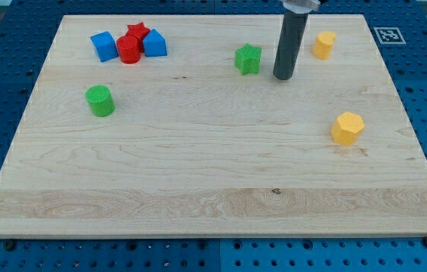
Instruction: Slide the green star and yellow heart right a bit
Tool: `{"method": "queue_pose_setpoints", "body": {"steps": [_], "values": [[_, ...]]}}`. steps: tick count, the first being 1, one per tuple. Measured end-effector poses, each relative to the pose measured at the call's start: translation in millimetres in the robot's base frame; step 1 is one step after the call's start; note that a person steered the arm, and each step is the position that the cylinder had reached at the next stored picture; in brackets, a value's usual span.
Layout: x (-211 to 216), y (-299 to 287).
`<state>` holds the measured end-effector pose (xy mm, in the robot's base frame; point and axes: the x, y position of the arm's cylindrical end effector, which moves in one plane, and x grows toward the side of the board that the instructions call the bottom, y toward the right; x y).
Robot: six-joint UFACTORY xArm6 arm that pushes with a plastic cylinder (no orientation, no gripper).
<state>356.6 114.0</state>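
Note:
The green star (249, 59) lies near the view's top, a little right of the middle. The yellow heart (323, 44) lies further right, near the top edge. My tip (283, 77) rests on the board between them, just right of the green star and left of and slightly below the yellow heart. It touches neither block.
A yellow hexagon (347, 128) lies at the right. A green cylinder (100, 100) lies at the left. A cluster at the top left holds a blue block (103, 46), a red cylinder (128, 50), a red star (137, 32) and another blue block (154, 43).

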Motion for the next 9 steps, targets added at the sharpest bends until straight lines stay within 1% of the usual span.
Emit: {"method": "queue_pose_setpoints", "body": {"steps": [1,2,3,4,5,6,7,8,9], "values": [[3.2,1.8],[23.7,1.1],[57.8,-28.1],[52.7,-93.1],[3.0,-96.9],[-49.6,-74.8],[-52.7,-53.5],[-25.3,-52.0],[-9.0,-32.8]]}}
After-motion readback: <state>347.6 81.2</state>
